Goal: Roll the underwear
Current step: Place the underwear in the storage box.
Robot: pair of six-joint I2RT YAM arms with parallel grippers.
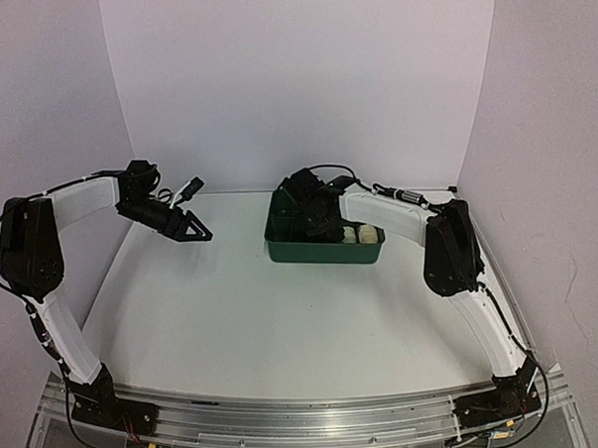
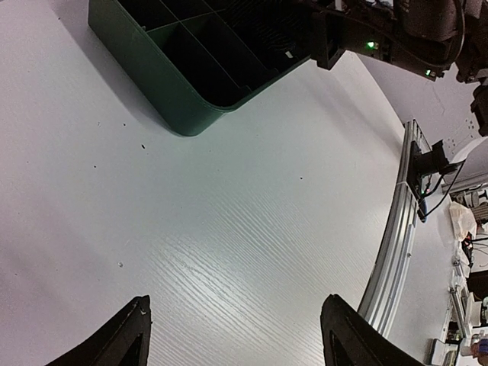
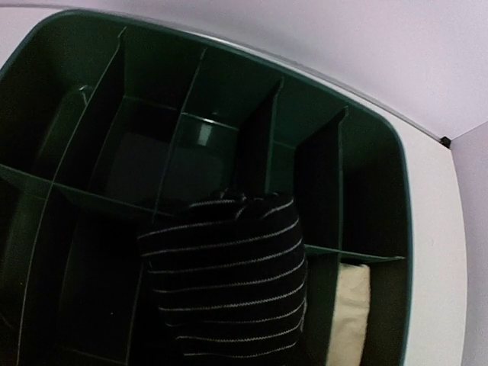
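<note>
At 6 o'clock in the overhead view, the aluminium rail (image 1: pixel 308 422) is carrying both arm bases along the near edge of the white, wood-grained surface (image 2: pixel 229 229).

The left hand (image 2: pixel 236 301) is hanging over the surface at about 10 o'clock, well apart from everything. Its fingers (image 2: pixel 126 335) are standing wide and holding nothing, and only their dark tips are showing in the wrist view, the rest being cut off by the frame.

Farther back, at about 1 o'clock, the green divided tray (image 1: pixel 320 251) is resting on the surface. The right hand (image 1: pixel 317 223) is reaching down into its left half. A small green light is glowing on that arm in the left wrist view.

In the right wrist view, the black underwear with thin pale stripes (image 3: pixel 229 290) is bunching up over the tray's dividers at 6 o'clock. It is covering the place where the fingers would be showing, but the right hand is most likely gripping it, with its fingers standing only a little apart. At 5 o'clock, one compartment over, the cream underwear (image 3: pixel 351 309) is lying inside the tray, partly cut off by the frame edge.

From above, a second pale bundle (image 1: pixel 372 237) is sitting just beside it at the tray's right end, too small to make out further.
</note>
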